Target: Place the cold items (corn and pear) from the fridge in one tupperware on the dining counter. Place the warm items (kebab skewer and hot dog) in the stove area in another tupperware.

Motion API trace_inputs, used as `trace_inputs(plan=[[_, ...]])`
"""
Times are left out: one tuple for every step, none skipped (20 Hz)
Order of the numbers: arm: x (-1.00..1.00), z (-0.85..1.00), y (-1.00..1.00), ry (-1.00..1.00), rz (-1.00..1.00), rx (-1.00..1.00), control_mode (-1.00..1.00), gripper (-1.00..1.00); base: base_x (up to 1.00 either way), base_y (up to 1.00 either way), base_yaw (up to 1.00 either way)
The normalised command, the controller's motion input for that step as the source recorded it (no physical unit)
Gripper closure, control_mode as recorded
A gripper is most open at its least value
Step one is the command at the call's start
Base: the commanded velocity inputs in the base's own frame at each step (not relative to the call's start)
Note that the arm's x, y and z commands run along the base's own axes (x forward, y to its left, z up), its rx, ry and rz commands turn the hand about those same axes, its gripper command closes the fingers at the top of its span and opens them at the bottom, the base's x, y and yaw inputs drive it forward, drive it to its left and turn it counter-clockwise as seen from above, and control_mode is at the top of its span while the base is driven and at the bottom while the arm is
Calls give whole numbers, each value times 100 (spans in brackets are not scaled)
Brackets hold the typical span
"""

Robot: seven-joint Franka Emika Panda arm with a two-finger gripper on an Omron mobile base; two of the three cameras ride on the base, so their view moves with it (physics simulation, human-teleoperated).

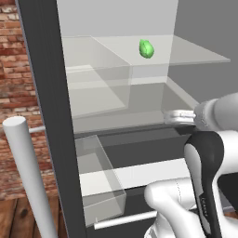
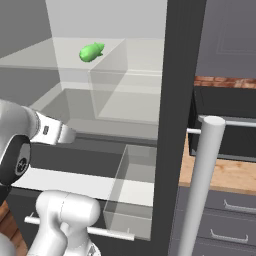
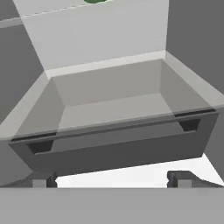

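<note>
The corn [image 1: 146, 48], a bright green cob, lies on a clear glass shelf [image 1: 200, 55] high in the open fridge [image 1: 116, 18]. The right base view has the corn [image 2: 91, 52] at upper left, and the hand view shows a green sliver of the corn [image 3: 96, 1] at its top edge. My gripper [image 1: 173, 116] reaches into the fridge well below that shelf, level with a clear drawer bin [image 3: 109, 109]. Its fingertips [image 3: 43, 179] stand wide apart, so the gripper [image 3: 113, 179] is open and holds nothing. The pear, kebab skewer, hot dog, tupperware and dining counter are out of view.
The fridge's dark door edge [image 1: 46, 116] stands left of the opening, carrying a clear door bin [image 1: 100, 186] and a silver bar handle [image 1: 25, 176]. A brick wall [image 1: 14, 69] lies beyond. To the right are dark cabinets with a wooden top [image 2: 225, 175].
</note>
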Motion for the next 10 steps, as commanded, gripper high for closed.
trace_inputs(plan=[[35, 100, 1, -29, 0, -6, -100, -100, 0, 0, 0], [41, 97, 2, -11, -3, -14, -100, -100, 0, 0, 0], [45, 92, 10, -2, -4, -18, -100, -100, 0, 0, 0], [42, 94, 12, 0, -5, -25, -100, -100, 0, 0, 0], [43, 95, 9, 0, -4, -22, -100, -100, 0, 0, 0], [40, 94, 6, 0, -4, -25, -100, -100, 0, 0, 0], [41, 93, 8, 0, -3, -25, -100, -100, 0, 0, 0], [43, 80, 8, 0, -3, -29, -100, -100, 0, 0, 0], [44, 66, 7, 0, -4, -24, -100, -100, 0, 0, 0], [44, 56, 0, -4, -3, -15, -100, -100, 0, 0, 0]])
